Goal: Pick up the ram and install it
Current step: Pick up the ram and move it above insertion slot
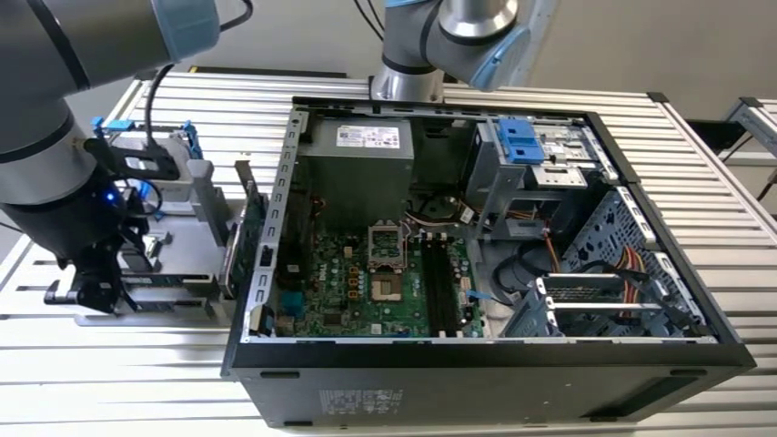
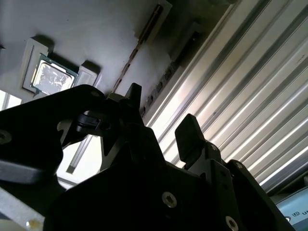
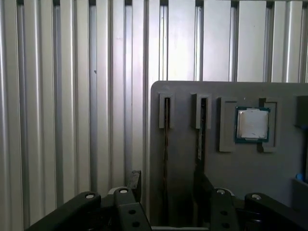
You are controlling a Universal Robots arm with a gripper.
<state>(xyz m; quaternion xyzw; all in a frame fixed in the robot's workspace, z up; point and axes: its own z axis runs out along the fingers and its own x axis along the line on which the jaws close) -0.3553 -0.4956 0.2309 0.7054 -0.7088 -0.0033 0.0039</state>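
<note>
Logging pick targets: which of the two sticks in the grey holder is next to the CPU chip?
The darker stick, right beside the chip; the brownish stick stands by the holder's edge.

This looks like a robotics lab or assembly workshop. A ribbed aluminium worktop (image 1: pixel 711 196) carries an opened desktop computer case (image 1: pixel 486 364) and a grey parts holder (image 1: pixel 182 282). An industrial robot arm (image 1: pixel 49 155) stands at the holder.

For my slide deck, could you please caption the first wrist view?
Open gripper near a grey tray holding two ram sticks edge-on in slots, with a CPU chip alongside.
</note>
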